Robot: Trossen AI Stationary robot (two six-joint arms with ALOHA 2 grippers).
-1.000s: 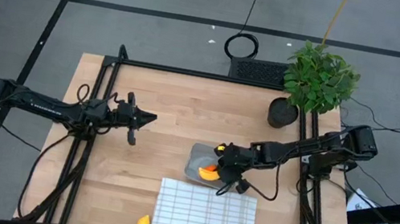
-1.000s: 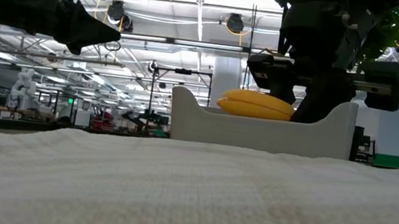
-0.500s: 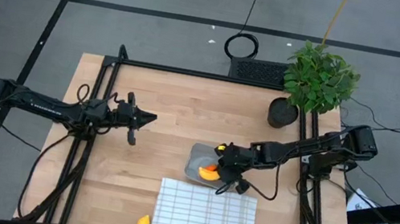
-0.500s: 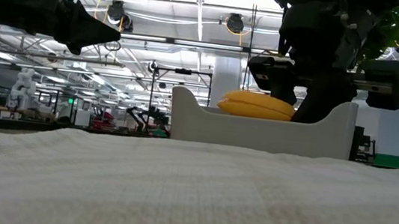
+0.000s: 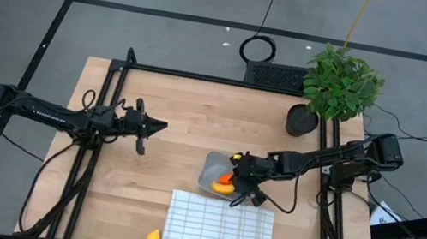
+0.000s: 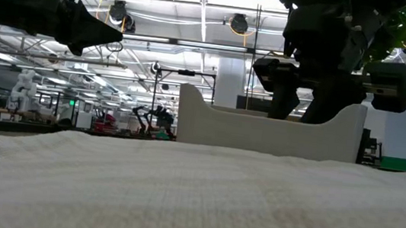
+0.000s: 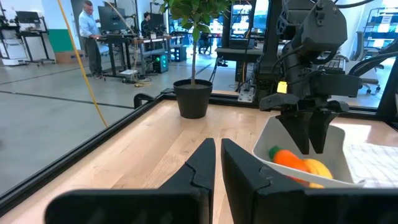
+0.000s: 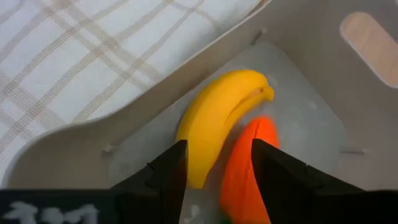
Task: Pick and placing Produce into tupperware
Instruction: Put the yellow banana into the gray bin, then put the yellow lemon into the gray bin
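Note:
The tupperware (image 5: 209, 169) is a shallow grey tub on the wooden table, just beyond the checked cloth. In it lie the yellow banana (image 8: 217, 118) and the orange carrot (image 8: 249, 168), side by side on its floor. My right gripper (image 8: 219, 149) hangs open just above them, slanting down, a finger on either side of the banana's near end; I see no contact. The small yellow lemon-like piece (image 5: 153, 237) rests on the table near the front edge, left of the cloth. My left gripper (image 5: 162, 126) is shut and level over the table's left half, holding nothing.
The white checked cloth (image 5: 219, 233) covers the near middle of the table, touching the tub's near side. A potted plant (image 5: 337, 84) stands at the far right corner. Bare wood lies between my left gripper and the tub. People and workbenches show in the room beyond.
My right gripper has opened and let go of the banana. The banana, held level with the tub's rim before, has dropped below the rim onto the tub's floor beside the carrot. Both arms have kept their places.

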